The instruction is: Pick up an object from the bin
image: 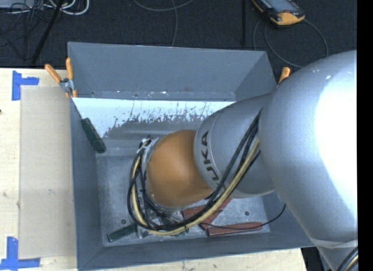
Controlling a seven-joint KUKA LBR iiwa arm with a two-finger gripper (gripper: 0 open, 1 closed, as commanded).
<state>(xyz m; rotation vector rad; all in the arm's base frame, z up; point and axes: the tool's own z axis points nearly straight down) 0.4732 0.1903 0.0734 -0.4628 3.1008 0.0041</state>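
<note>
The arm's orange wrist cover hangs low in the middle of the bin. A long reddish-brown piece lies along the near edge, seemingly just beside the cover toward the near-right corner. Whether the gripper is spread or closed cannot be told.

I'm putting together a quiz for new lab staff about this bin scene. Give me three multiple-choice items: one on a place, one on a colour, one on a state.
1. Where is the dark green bar?
A) by the left wall of the bin
B) in the front right corner
C) on the far rim

2. What colour is the long flat thing on the floor at the front right?
A) yellow
B) reddish brown
C) white

3. How does the arm stand?
A) raised clear of the bin
B) parked left of the bin
C) reaching down into the bin

Key: 1 A, it lies along the left wall. 2 B, it looks reddish brown against the grey floor. 3 C, its orange wrist cover sits inside the walls.
</note>
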